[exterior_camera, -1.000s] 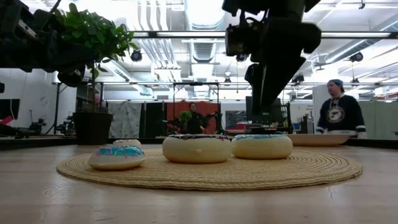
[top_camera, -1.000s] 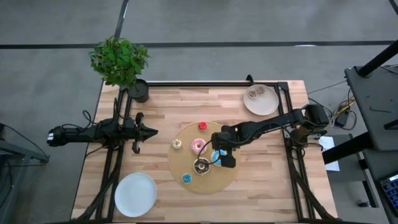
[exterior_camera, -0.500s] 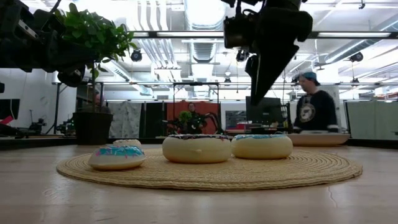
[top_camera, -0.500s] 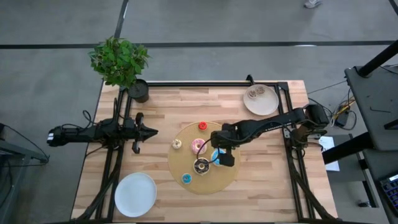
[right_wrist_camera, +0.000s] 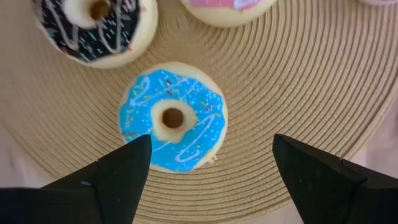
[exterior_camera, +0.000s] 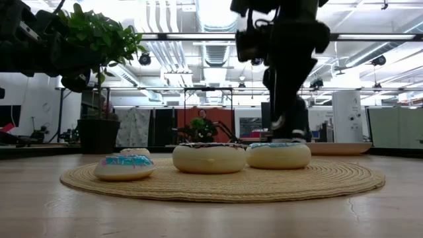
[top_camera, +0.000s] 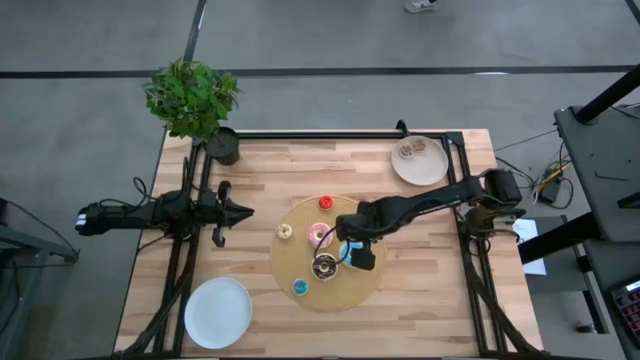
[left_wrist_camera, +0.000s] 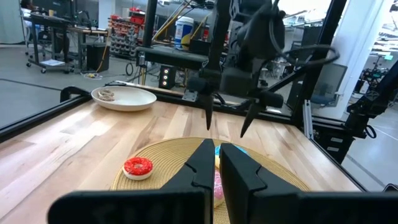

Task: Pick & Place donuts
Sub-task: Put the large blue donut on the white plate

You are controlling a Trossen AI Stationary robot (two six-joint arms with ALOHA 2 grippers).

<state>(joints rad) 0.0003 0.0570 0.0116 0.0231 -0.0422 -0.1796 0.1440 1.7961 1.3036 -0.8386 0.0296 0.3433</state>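
Right claw above the blue donut

The right claw (right_wrist_camera: 208,168) hangs spread wide over the light-blue iced donut with sprinkles (right_wrist_camera: 173,119), which lies on the round woven tan mat (top_camera: 340,285). The left claw (top_camera: 245,211) waits pressed together over the wooden desk (top_camera: 420,300), at the left.

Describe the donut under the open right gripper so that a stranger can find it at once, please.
Look at the round woven mat in the middle of the table. The right gripper hangs open over the mat's right part, and the blue donut lies just below its fingers. It is a large ring with light blue icing and sprinkles; the large donuts beside it are iced chocolate and pink.
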